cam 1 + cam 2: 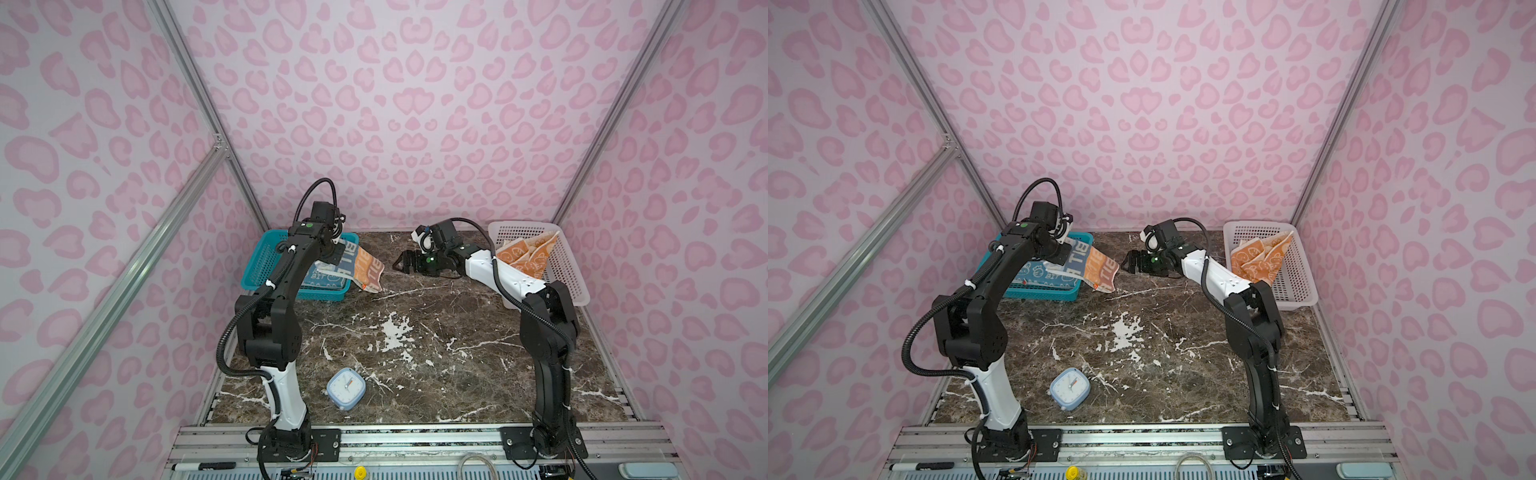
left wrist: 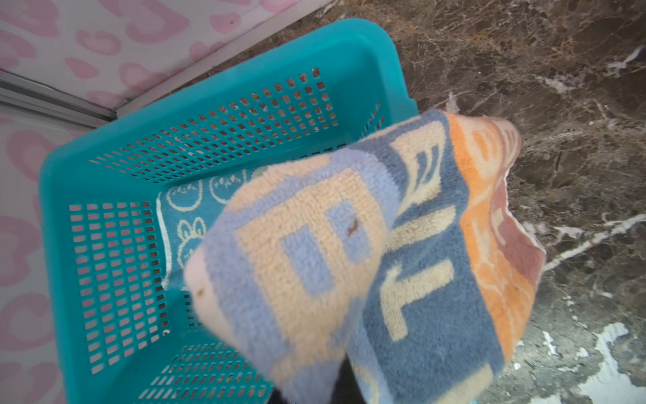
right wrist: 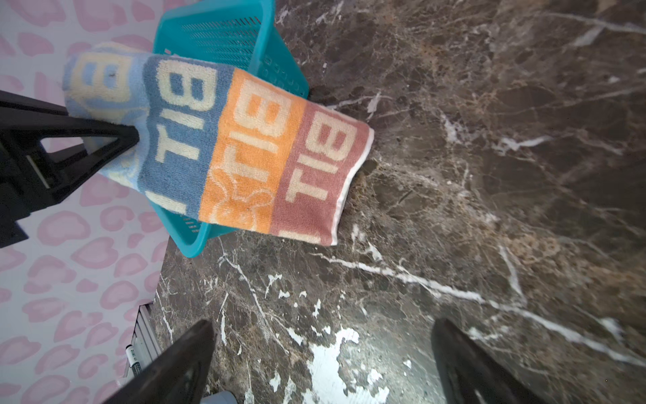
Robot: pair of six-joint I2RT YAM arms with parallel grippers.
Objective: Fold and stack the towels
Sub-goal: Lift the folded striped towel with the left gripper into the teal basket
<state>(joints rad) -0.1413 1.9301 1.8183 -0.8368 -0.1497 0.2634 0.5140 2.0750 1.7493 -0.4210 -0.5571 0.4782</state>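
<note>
Towels sat in three spots. Left jaws were shut on the striped towel (image 1: 368, 269), which hung over the teal basket (image 1: 320, 295). Right jaws stood wide open, holding nothing, above the table (image 1: 415, 332). The blue towel (image 2: 188, 224) lay inside that basket, the orange towel (image 1: 525, 257) in the white basket (image 1: 569, 266).

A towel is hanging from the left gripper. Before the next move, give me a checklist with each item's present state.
1. Left gripper shut on the striped towel: ok.
2. Right gripper open and empty, facing the towel's hanging edge: ok.
3. Striped towel clear of the teal basket: cannot tell; it hangs by the rim.
4. Bare marble table mid-scene for folding: ok; the alarm clock sits near the front.
5. Other towels stacked: not ok; blue towel lies in the teal basket, orange towel in the white basket.
</note>
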